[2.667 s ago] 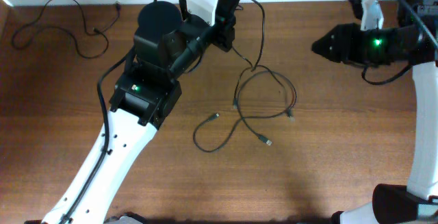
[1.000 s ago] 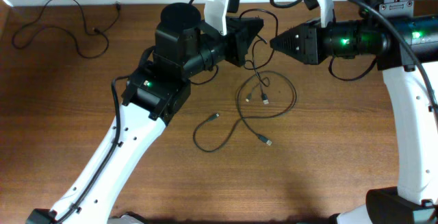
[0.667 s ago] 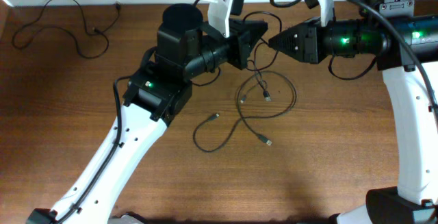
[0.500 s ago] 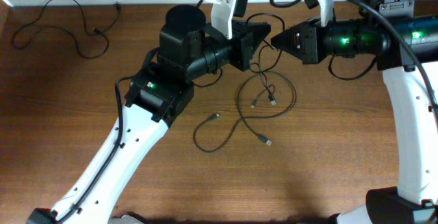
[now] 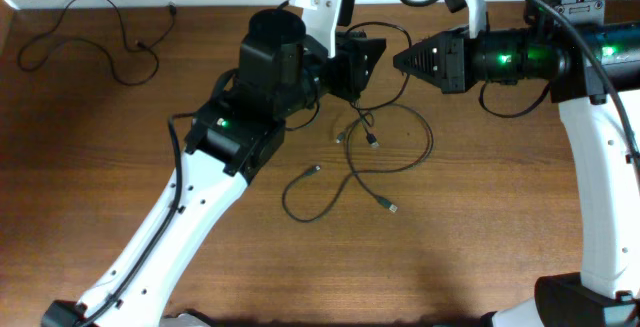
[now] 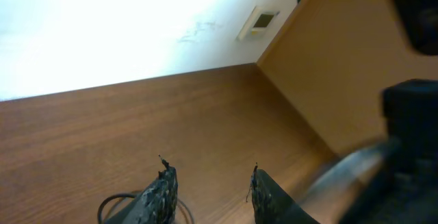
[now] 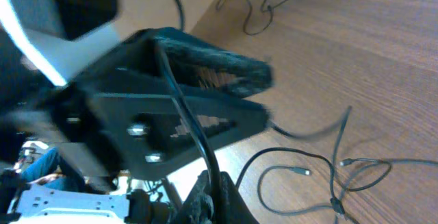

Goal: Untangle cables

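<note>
The right fingers (image 7: 205, 196) were pressed together on a thin black strand (image 7: 188, 118), which ran up from their tips and across the face of the left fingers (image 6: 164, 191). Those were spread, with bare table (image 5: 500, 247) showing in the gap and nothing between them. The two sets of tips were close together and raised above the table. The rest of the cables (image 5: 372, 143) lay below and just beside them in loose, overlapping loops, with small silvery plugs scattered among the loops

Judging by how it draped, this cord was very light and quite limp. It would carry no shape of its own and would trail whatever was looped through it. The sheath looked smooth, so a lazy pinch would probably let it slide; it was so thin that the tips had to close fully. The plugs were the only stiff parts and the likeliest to snag in a loop. A sound place for the left fingers to take hold seemed to be the slack, curved run just off the right tips, or near a plug. That way the pair could draw one cord out gently without cinching a knot
</note>
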`<action>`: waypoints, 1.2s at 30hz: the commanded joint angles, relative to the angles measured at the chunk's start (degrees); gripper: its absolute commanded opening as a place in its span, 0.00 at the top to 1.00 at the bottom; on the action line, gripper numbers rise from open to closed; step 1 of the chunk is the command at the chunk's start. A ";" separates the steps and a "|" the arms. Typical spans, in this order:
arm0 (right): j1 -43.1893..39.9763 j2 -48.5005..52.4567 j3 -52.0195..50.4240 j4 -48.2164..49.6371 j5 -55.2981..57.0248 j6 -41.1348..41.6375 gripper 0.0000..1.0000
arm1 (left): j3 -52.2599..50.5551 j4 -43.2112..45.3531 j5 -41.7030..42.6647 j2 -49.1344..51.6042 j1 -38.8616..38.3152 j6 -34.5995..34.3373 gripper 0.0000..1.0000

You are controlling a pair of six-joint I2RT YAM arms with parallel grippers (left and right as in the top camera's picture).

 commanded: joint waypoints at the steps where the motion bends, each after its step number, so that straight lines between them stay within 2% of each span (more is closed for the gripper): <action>1: 0.42 0.24 -0.35 0.22 -2.91 0.28 0.96 | 0.37 0.11 -0.83 3.13 -0.11 2.95 0.61; 5: 0.42 0.24 -0.35 0.42 -2.91 1.77 0.96 | 0.37 0.33 -0.87 5.79 -0.07 7.30 0.59; 9: 0.35 0.24 -0.35 0.48 -2.91 1.79 0.96 | 0.37 1.25 -3.67 8.24 -0.07 7.32 0.57; 14: -0.17 0.24 -0.35 1.51 -2.91 3.32 0.96 | 0.37 2.36 -2.23 9.92 -0.07 7.21 0.60; 21: -4.44 0.24 -0.35 2.69 -5.60 5.18 0.96 | 0.37 1.81 -1.90 10.10 -0.07 7.21 0.59; 24: -4.92 0.24 -0.35 2.29 -5.84 5.14 0.96 | 0.37 2.10 -1.97 10.12 -0.07 7.23 0.69; 27: -4.92 0.24 -0.35 2.23 -4.87 5.14 0.96 | 0.37 2.08 -2.34 10.12 -0.04 7.23 0.90; 28: -4.92 0.24 -0.35 1.99 -1.46 5.18 0.96 | 0.37 2.05 -3.43 10.10 0.07 7.23 0.98; 33: -4.90 0.24 -0.37 -3.80 15.67 5.18 0.96 | 0.37 2.69 -8.46 9.62 0.11 7.28 1.00; 36: -4.92 0.24 -0.37 -7.13 22.91 5.20 0.96 | 0.37 5.38 -8.79 8.44 0.35 9.92 1.00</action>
